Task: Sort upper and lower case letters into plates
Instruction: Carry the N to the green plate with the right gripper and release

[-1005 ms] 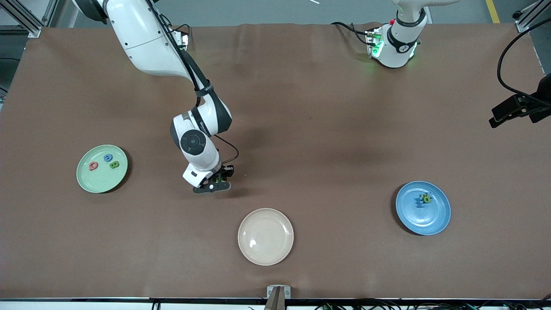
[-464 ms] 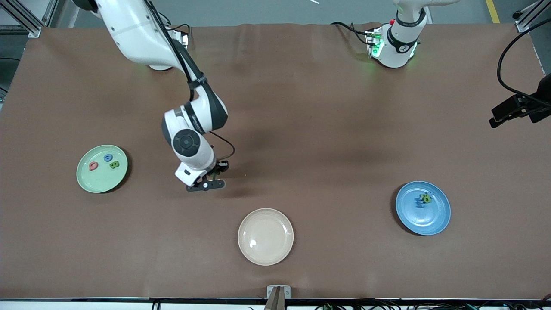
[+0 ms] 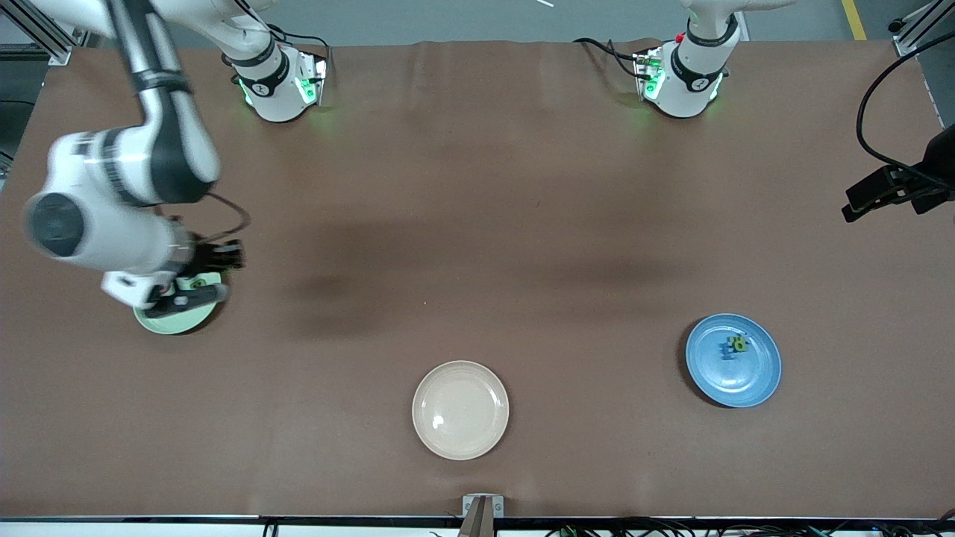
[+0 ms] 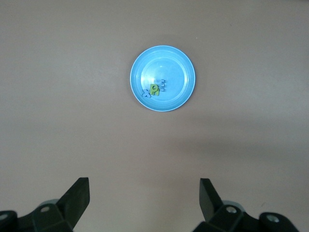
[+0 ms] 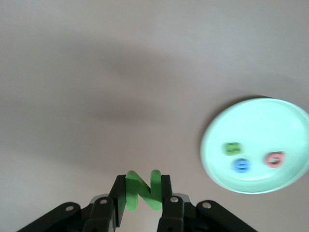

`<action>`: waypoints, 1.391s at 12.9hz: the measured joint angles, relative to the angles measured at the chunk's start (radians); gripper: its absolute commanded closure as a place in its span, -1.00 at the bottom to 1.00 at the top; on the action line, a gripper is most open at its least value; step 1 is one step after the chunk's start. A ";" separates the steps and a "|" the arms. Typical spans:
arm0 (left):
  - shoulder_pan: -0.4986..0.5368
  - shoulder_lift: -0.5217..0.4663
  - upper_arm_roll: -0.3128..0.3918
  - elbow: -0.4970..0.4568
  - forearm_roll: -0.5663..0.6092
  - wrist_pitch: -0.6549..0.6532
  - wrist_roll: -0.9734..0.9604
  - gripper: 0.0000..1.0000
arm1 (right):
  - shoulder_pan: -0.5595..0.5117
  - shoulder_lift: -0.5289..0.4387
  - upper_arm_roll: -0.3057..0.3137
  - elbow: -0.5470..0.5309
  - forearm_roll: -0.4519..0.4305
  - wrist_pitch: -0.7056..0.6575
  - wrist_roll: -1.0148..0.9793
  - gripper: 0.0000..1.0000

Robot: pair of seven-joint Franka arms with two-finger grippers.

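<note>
Here the right gripper (image 3: 183, 294) hangs over the green plate (image 3: 177, 322), which lies at the right arm's end of the table, and its fingers are clamped on a green letter (image 5: 143, 189), an N-shaped block standing upright between the pads in the right wrist view. In that same view the green plate (image 5: 256, 145) lies off to one side of the fingers and not directly under them, with three small letters already on it: a green one (image 5: 231, 148), a blue one (image 5: 241, 166) and a red one (image 5: 273, 158). So the coming move likely turns on carrying the held letter sideways until it is over the plate's bare part, clear of those three, before letting go. A beige plate (image 3: 460, 409) sits toward the middle, nearer to the front camera than the green plate, and it is empty. The blue plate (image 3: 733, 360) lies toward the left arm's end, well apart from the green plate, and holds a few small letters (image 3: 735, 345). The left gripper (image 4: 145, 195) waits high over the table with its fingers spread wide and nothing between them; the right arm is plainly the nearer to the green plate.
</note>
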 measured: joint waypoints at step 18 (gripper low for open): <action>0.000 0.000 -0.002 -0.004 0.000 -0.001 0.000 -1.00 | -0.266 0.299 0.006 -0.134 -0.002 0.574 -0.475 0.23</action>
